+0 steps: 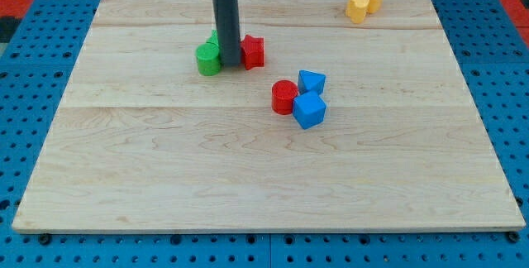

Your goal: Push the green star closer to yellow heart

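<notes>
Straight dark rod [226, 24], perhaps white-collared

You see a red block [253, 51] at the wooden board's [165, 177] upper left, and mid-board a red cylinder [284, 97] touching two blue blocks [310, 102], over blue pegboard [33, 36].

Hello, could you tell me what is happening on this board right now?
The arm's dark rod stands near the view's top left, with my tip wedged between a green block on its left and a red block on its right. The yellow blocks sit far off at the view's top right. A red cylinder and two blue blocks cluster near the middle of the wooden board.
</notes>
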